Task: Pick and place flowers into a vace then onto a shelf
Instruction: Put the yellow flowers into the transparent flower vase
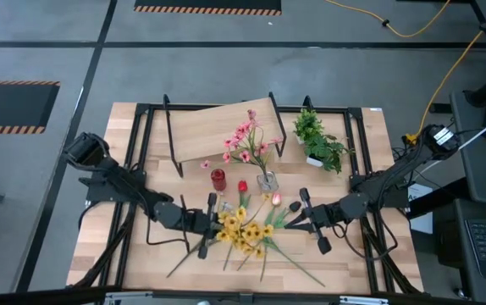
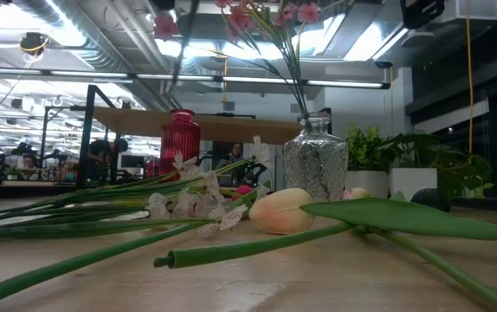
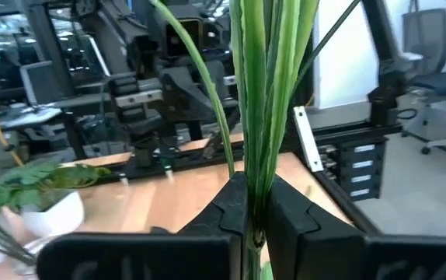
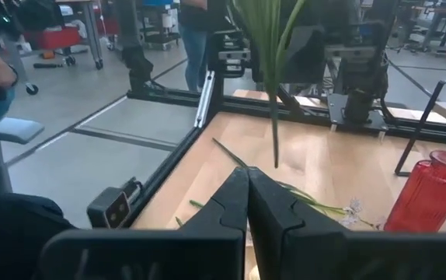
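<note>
My left gripper (image 1: pixel 220 226) is shut on a bunch of green flower stems and long leaves (image 3: pixel 266 93); their heads are out of the left wrist view. My right gripper (image 1: pixel 298 225) faces it, shut (image 4: pixel 248 194) and empty. Between them are the bunch's yellow heads; on the table lie stems fanning toward the near edge, with a peach tulip (image 2: pixel 279 211) and a red tulip (image 1: pixel 243 186). Pink flowers (image 1: pixel 245 140) stand in a clear glass vase (image 2: pixel 315 165), with a red vase (image 1: pixel 218 178) left of it. The shelf (image 1: pixel 222 127) stands behind them. My left gripper pinches the bunch of stems and leaves (image 3: pixel 252 194) between its two fingers. The fingers are level and come from the table's left, lying across the stems. The stems stand upright, rising above the fingers, and their lower end (image 4: pixel 274 148) hangs clear of the table.
A green potted plant (image 1: pixel 319 140) in a white pot stands at the far right. Black frame rails (image 1: pixel 141 169) run along the table's sides. People show in the room beyond the table (image 4: pixel 196 31).
</note>
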Robot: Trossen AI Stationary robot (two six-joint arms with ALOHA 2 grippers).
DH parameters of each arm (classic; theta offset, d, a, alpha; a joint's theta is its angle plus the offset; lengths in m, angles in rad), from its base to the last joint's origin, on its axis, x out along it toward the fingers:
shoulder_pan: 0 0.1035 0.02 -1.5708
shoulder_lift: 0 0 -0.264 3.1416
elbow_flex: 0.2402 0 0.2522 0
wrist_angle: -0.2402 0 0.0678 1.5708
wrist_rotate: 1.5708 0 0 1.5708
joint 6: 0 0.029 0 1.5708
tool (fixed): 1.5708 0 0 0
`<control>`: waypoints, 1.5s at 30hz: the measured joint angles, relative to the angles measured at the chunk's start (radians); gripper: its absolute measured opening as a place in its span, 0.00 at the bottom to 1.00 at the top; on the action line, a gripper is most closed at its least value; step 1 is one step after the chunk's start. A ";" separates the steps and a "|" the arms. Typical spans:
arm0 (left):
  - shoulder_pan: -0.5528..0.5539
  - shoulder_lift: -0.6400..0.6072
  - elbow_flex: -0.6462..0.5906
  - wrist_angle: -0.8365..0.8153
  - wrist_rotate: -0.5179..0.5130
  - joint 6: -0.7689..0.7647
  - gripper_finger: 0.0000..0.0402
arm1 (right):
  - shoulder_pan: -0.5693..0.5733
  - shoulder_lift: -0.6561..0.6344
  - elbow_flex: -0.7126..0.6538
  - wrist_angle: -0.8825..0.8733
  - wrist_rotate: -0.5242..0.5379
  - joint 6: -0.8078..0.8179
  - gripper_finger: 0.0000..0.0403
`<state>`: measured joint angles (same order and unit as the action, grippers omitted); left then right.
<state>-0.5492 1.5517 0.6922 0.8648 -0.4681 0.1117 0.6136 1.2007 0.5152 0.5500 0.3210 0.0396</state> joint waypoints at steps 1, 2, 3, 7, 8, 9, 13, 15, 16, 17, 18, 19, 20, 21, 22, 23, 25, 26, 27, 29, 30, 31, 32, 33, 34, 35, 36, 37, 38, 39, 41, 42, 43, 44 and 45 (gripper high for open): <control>0.010 0.000 0.000 0.003 0.000 0.005 0.04 | -0.007 0.013 0.000 0.012 0.000 -0.002 0.03; 0.023 0.000 0.000 0.007 0.000 0.003 0.04 | -0.016 0.028 0.000 0.034 0.000 -0.004 0.03; 0.038 0.000 0.000 0.013 0.002 -0.004 0.04 | -0.026 0.045 0.000 0.054 -0.001 -0.011 0.04; 0.114 0.000 0.000 0.042 0.058 -0.019 0.04 | -0.073 0.114 0.000 0.173 0.000 -0.058 0.11; 0.133 0.000 0.000 0.052 0.082 -0.019 0.04 | -0.084 0.125 0.000 0.195 0.000 -0.075 0.14; 0.152 0.000 0.000 0.058 0.109 -0.019 0.04 | -0.095 0.133 0.000 0.213 0.000 -0.087 0.17; 0.206 0.000 0.000 0.094 0.182 -0.019 0.04 | -0.136 0.138 0.000 0.249 0.000 -0.105 0.27; 0.228 0.000 0.000 0.091 0.198 -0.012 0.04 | -0.155 0.138 0.000 0.273 0.000 -0.107 0.31; 0.238 0.000 0.000 0.089 0.202 -0.012 0.04 | -0.164 0.138 0.000 0.285 0.000 -0.121 0.33; 0.249 0.000 0.000 0.089 0.204 -0.015 0.04 | -0.172 0.138 0.000 0.300 0.000 -0.132 0.34; 0.259 0.003 0.000 0.093 0.208 -0.024 0.04 | -0.181 0.138 0.000 0.311 0.000 -0.149 0.35; 0.269 0.008 0.000 0.099 0.213 -0.037 0.04 | -0.189 0.138 0.000 0.321 0.000 -0.154 0.36; 0.275 0.014 0.000 0.096 0.219 -0.051 0.04 | -0.196 0.138 0.000 0.325 0.000 -0.155 0.36; 0.281 0.023 0.002 0.099 0.228 -0.060 0.04 | -0.203 0.138 0.000 0.326 0.000 -0.153 0.37; 0.286 0.035 0.011 0.101 0.234 -0.063 0.04 | -0.210 0.138 0.000 0.325 0.000 -0.150 0.37; 0.287 0.047 0.022 0.104 0.238 -0.060 0.04 | -0.215 0.138 0.000 0.322 0.000 -0.146 0.37; 0.290 0.078 0.054 0.106 0.239 -0.034 0.04 | -0.223 0.145 0.000 0.326 -0.002 -0.125 0.37; 0.290 0.097 0.072 0.105 0.242 -0.019 0.04 | -0.226 0.148 0.000 0.324 -0.006 -0.123 0.37; 0.290 0.116 0.089 0.105 0.251 -0.004 0.04 | -0.228 0.152 0.000 0.324 -0.012 -0.123 0.37; 0.290 0.151 0.125 0.102 0.274 0.021 0.04 | -0.231 0.162 0.003 0.325 -0.016 -0.125 0.37; 0.290 0.164 0.140 0.102 0.283 0.031 0.04 | -0.231 0.166 0.005 0.323 -0.017 -0.125 0.37; 0.290 0.176 0.154 0.105 0.286 0.042 0.04 | -0.231 0.168 0.010 0.323 -0.020 -0.126 0.37; 0.290 0.186 0.163 0.111 0.290 0.049 0.04 | -0.231 0.168 0.013 0.322 -0.023 -0.128 0.37; 0.289 0.193 0.168 0.112 0.293 0.053 0.04 | -0.230 0.168 0.014 0.319 -0.029 -0.128 0.37; 0.288 0.199 0.171 0.113 0.296 0.057 0.04 | -0.230 0.169 0.015 0.317 -0.047 -0.128 0.37; 0.288 0.202 0.171 0.114 0.298 0.058 0.04 | -0.230 0.167 0.016 0.313 -0.065 -0.128 0.37; 0.290 0.203 0.171 0.112 0.303 0.057 0.04 | -0.232 0.167 0.016 0.310 -0.081 -0.128 0.37; 0.292 0.202 0.170 0.113 0.308 0.053 0.04 | -0.232 0.166 0.017 0.312 -0.102 -0.128 0.37; 0.293 0.202 0.170 0.114 0.308 0.046 0.04 | -0.233 0.166 0.017 0.313 -0.115 -0.128 0.37; 0.293 0.202 0.170 0.114 0.309 0.040 0.04 | -0.233 0.166 0.018 0.313 -0.116 -0.128 0.37; 0.293 0.202 0.169 0.109 0.305 0.040 0.04 | -0.232 0.166 0.019 0.318 -0.122 -0.128 0.37; 0.294 0.203 0.169 0.101 0.285 0.047 0.04 | -0.232 0.166 0.023 0.328 -0.131 -0.128 0.37; 0.298 0.205 0.168 0.093 0.278 0.048 0.04 | -0.231 0.164 0.026 0.339 -0.135 -0.128 0.37; 0.300 0.206 0.167 0.089 0.276 0.049 0.04 | -0.231 0.162 0.026 0.344 -0.132 -0.129 0.37; 0.300 0.206 0.167 0.087 0.273 0.047 0.04 | -0.231 0.163 0.025 0.350 -0.135 -0.131 0.37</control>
<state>-0.2494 1.7580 0.8589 0.9522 -0.1952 0.1590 0.3828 1.3635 0.5404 0.8999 0.1865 -0.0910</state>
